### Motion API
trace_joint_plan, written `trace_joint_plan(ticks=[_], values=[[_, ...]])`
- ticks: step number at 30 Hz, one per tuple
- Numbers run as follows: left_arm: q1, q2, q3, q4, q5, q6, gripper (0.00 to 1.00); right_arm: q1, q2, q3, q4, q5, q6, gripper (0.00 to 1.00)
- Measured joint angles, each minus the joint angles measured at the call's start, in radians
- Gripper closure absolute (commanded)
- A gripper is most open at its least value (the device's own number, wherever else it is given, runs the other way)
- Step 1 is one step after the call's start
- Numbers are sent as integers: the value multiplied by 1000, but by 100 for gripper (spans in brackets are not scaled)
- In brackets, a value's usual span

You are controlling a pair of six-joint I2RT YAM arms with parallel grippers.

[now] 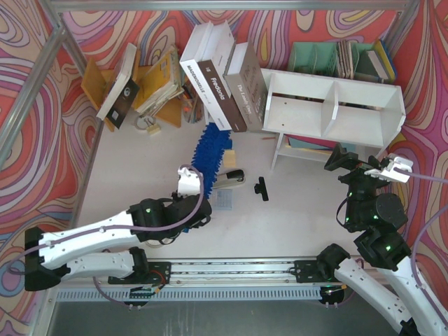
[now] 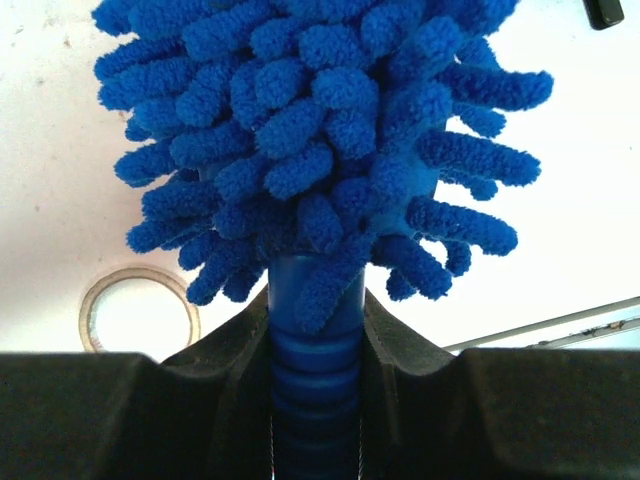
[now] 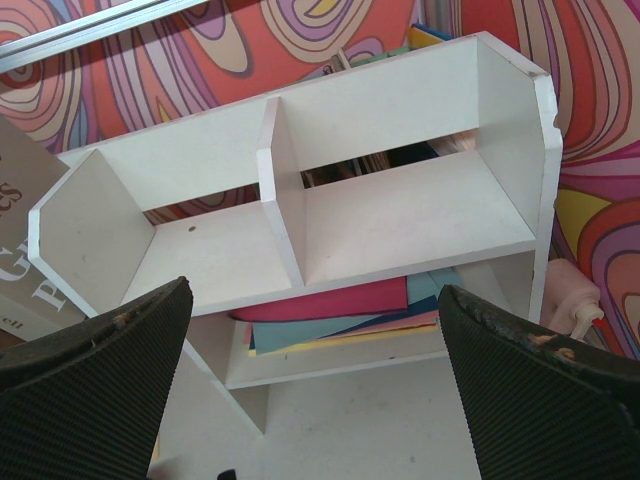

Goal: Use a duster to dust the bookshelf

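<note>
Blue noodle bristles marked the duster (image 1: 212,148), which reached out over the white table (image 1: 140,175) left of centre. Its fluffy head was aimed at three large books (image 1: 224,77) leaning at the left end of the bookshelf (image 1: 336,108). The left gripper (image 1: 191,176) was pinched tight on the duster's ribbed handle (image 2: 315,350). In the left wrist view its black fingers (image 2: 215,360) pressed the handle from both sides, and the head (image 2: 320,130) filled the frame above them. Whether the bristles rested on the table or hung just over it could not be told. A ring of tape (image 2: 138,310) lay on the table beside the handle. The duster was near the shelf unit but apart from it.

The white bookshelf stood on its legs at the right rear, its two compartments split by a centre divider (image 3: 285,200). Coloured sheets (image 3: 340,310) were stacked on the lower ledge beneath. The right gripper (image 1: 367,164) hovered just in front of the right compartment, jaws spread wide and holding nothing. Its two dark fingers (image 3: 110,370) framed the shelf in the right wrist view. A teal file organiser (image 1: 329,59) stood behind the shelf, and an orange book rack (image 1: 98,84) stood at the far left.
</note>
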State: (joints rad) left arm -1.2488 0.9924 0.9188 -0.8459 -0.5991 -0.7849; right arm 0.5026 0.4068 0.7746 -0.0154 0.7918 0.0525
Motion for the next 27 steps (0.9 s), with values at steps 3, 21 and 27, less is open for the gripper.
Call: trace_joint_plan(ticks=[3,21,27], values=[[3,62,22,30,14,12,100,0,0,0,0,0,0,1],[-97,366,201,209,73,78,100,0,-7,0,0,0,0,1],[-80,180,97,157,60,69,100,0,-8,0,0,0,0,1]])
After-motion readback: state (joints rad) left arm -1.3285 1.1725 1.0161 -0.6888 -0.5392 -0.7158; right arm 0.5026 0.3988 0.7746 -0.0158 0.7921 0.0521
